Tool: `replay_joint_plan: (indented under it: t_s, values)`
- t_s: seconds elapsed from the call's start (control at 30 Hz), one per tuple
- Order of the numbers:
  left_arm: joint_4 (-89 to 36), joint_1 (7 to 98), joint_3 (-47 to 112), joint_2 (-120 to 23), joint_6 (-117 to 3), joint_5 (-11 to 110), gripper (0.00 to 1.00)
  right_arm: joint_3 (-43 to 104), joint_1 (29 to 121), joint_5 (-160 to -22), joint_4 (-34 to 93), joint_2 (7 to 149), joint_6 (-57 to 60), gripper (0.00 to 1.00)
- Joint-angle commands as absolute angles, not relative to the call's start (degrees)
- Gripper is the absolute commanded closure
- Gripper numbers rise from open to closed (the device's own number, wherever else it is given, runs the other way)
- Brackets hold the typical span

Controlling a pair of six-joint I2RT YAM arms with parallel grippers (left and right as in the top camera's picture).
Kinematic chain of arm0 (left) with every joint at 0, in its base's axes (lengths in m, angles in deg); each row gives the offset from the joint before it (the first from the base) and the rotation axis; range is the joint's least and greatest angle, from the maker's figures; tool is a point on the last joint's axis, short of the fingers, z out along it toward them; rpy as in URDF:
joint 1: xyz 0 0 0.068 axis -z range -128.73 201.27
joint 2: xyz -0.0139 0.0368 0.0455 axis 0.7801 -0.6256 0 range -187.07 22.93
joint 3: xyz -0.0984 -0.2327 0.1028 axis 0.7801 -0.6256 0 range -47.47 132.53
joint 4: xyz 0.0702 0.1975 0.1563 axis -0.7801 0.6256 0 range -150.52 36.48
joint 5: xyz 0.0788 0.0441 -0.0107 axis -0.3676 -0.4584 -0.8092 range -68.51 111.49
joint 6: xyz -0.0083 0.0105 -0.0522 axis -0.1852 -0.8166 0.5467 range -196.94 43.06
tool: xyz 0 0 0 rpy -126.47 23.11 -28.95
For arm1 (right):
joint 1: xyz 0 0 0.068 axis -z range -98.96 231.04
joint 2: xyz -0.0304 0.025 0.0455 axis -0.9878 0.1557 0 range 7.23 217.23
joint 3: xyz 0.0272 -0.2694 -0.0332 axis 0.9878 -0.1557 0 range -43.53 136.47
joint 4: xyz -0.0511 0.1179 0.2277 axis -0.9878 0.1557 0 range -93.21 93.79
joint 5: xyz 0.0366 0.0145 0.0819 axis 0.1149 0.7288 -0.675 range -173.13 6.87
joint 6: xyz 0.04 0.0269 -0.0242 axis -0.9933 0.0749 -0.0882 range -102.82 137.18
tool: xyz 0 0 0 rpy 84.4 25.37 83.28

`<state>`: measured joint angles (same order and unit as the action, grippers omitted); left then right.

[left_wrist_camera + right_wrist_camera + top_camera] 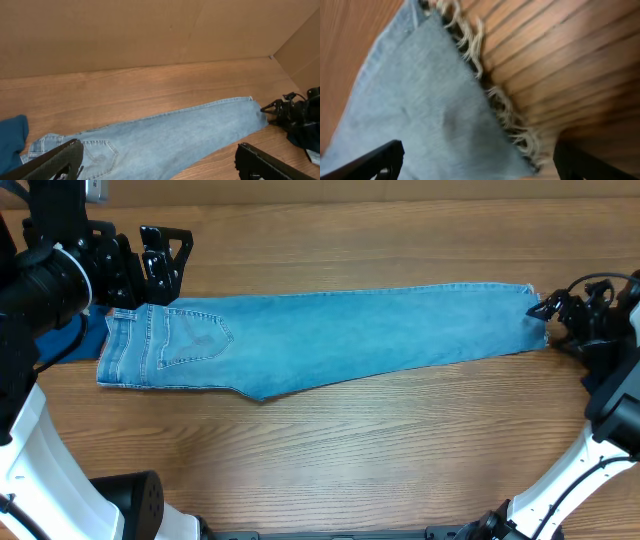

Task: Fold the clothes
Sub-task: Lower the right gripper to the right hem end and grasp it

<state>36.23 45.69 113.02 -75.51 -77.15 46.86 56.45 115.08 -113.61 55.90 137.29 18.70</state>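
The jeans [320, 330] lie flat, stretched lengthwise on the tabletop [350, 460], waistband [115, 345] well below the left fingers [150, 250] and frayed hem [538, 335] by the right fingers [545, 308], seemingly so each end can be taken for a fold. Both pairs stand wide, holding nothing. Only the right wrist view shows the frayed hem [490, 95] close up between its fingers; only the overhead shows the whole length.

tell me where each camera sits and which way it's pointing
overhead: above the table, looking straight down at the jeans; both arms show, left gripper high over the waistband, right gripper at the hem.
left wrist: high over the waistband end, facing along the jeans; its open fingers frame the bottom.
right wrist: close over the frayed hem, facing down; its fingers show at the bottom corners.
shared: overhead and left wrist both show the right gripper.
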Motion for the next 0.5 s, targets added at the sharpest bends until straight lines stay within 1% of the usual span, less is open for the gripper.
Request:
replay_joint_plan:
  t_s: [0.0, 0.47]
  values:
    - [36.2, 45.8, 112.8, -75.8, -77.8, 47.9, 0.00, 56.2, 114.8, -119.2, 55.2, 140.0, 19.8, 0.00]
    - [36.2, 45.8, 112.8, -75.8, -77.8, 47.9, 0.00, 55.6, 111.7, -122.7, 54.2, 140.0, 20.6, 0.00]
